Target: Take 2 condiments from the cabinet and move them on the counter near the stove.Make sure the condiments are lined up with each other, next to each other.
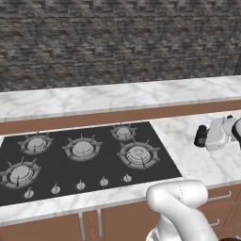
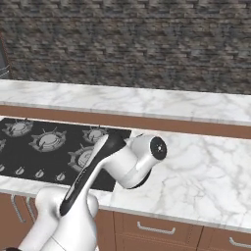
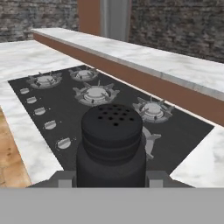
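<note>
In the hand view a squat black shaker bottle (image 3: 111,144) with a holed, rounded cap stands upright between my fingers, and my gripper (image 3: 111,177) is shut on it. From the left base view the shaker (image 1: 201,135) shows dark at the tip of my white hand, held a little above the white marble counter (image 1: 197,162) just right of the stove (image 1: 84,155). The black cooktop (image 3: 87,100) stretches away beyond the shaker. In the right base view my elbow rises over the counter (image 2: 196,166) beside the stove (image 2: 44,147). The cabinet is in view.
A raised marble ledge (image 1: 117,96) over a brown band runs behind the stove, below a dark brick wall (image 1: 117,42). Silver knobs (image 1: 80,185) line the cooktop's front. Brown lower cupboards with silver handles (image 2: 154,228) sit under the counter.
</note>
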Tool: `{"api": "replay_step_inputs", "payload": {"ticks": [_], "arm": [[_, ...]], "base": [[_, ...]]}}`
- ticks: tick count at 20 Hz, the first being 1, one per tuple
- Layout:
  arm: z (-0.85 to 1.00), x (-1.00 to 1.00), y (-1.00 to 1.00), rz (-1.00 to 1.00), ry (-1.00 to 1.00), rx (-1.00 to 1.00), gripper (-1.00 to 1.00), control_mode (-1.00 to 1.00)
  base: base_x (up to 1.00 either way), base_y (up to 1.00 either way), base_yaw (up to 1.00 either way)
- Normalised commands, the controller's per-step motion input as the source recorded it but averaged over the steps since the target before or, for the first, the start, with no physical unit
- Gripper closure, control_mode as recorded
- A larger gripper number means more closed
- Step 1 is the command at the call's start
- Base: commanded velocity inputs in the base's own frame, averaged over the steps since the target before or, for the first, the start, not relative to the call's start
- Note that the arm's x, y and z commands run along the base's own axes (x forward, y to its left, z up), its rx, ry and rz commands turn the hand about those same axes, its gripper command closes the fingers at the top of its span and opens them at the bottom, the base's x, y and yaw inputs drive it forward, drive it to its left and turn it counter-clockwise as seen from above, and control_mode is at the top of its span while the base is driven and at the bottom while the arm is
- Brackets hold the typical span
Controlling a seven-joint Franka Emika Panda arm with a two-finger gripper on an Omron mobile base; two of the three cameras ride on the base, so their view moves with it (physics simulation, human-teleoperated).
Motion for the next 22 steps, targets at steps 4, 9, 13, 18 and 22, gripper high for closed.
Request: {"api": "replay_step_inputs", "payload": {"ticks": [4,9,13,18,22], "arm": [[-0.39,0.29,-0.13,0.11,0.00,0.00,1.00,-1.00],[-0.26,0.16,0.00,0.03,0.00,0.00,1.00,-1.00],[-0.30,0.11,0.00,0.00,0.00,0.00,1.00,-1.00],[-0.33,0.02,0.00,0.00,0.00,0.00,1.00,-1.00],[-0.33,0.05,0.00,0.00,0.00,0.00,1.00,-1.00]], "base": [[0.00,0.00,0.00],[0.00,0.00,0.00],[0.00,0.00,0.00],[0.00,0.00,0.00],[0.00,0.00,0.00]]}}
